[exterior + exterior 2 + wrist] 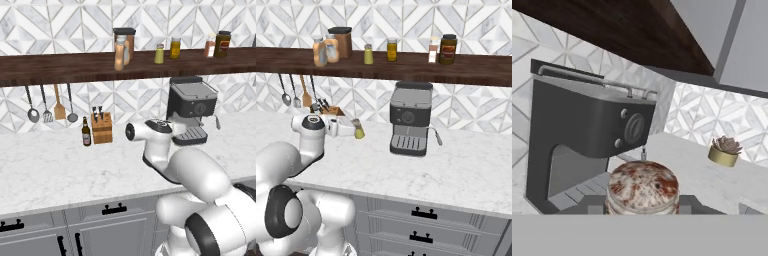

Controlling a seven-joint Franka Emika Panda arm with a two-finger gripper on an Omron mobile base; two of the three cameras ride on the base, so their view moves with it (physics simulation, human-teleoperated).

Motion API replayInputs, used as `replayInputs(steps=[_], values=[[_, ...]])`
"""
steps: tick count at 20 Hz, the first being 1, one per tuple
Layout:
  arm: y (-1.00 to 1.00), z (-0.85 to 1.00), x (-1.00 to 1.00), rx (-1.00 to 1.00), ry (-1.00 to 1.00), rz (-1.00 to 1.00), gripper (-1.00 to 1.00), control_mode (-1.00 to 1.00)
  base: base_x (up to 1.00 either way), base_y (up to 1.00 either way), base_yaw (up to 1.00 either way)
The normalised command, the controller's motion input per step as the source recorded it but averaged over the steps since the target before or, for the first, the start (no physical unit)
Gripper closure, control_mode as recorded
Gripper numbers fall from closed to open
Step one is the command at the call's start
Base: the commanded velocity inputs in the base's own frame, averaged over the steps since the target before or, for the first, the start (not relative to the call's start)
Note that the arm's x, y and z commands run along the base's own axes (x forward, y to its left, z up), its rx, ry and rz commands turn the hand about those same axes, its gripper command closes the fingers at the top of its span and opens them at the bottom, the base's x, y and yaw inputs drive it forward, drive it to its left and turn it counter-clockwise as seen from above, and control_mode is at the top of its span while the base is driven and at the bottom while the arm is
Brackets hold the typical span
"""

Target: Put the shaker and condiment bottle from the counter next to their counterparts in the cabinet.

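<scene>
Gripper [357,131] was clamped on the shaker [359,131], held above the counter [466,165] left of the coffee machine [410,119]. Transport step in hand. Next: raise it to the shelf [406,66] beside its twin [368,54].

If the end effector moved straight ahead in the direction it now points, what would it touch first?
Most likely the coffee machine. The end effector, shut on the shaker, points toward the machine, which stands close ahead in the hand view. Depth is unclear; it might pass the machine's front and go toward the potted plant.
</scene>
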Motion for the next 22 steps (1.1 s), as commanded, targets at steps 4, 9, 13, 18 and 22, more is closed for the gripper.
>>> replayInputs(steps=[4,9,13,18,22], values=[[0.0,0.35,-0.04,0.0,0.0,0.08,1.0,-1.0,0.0,0.0,0.0],[0.0,0.33,-0.05,0.0,0.0,0.06,1.0,-1.0,0.0,0.0,0.0],[0.0,0.31,-0.09,0.0,0.0,0.07,1.0,-1.0,0.0,0.0,0.0],[0.0,0.22,-0.14,0.0,0.0,0.08,1.0,-1.0,0.0,0.0,0.0],[0.0,0.12,-0.23,0.0,0.0,0.11,1.0,-1.0,0.0,0.0,0.0]])
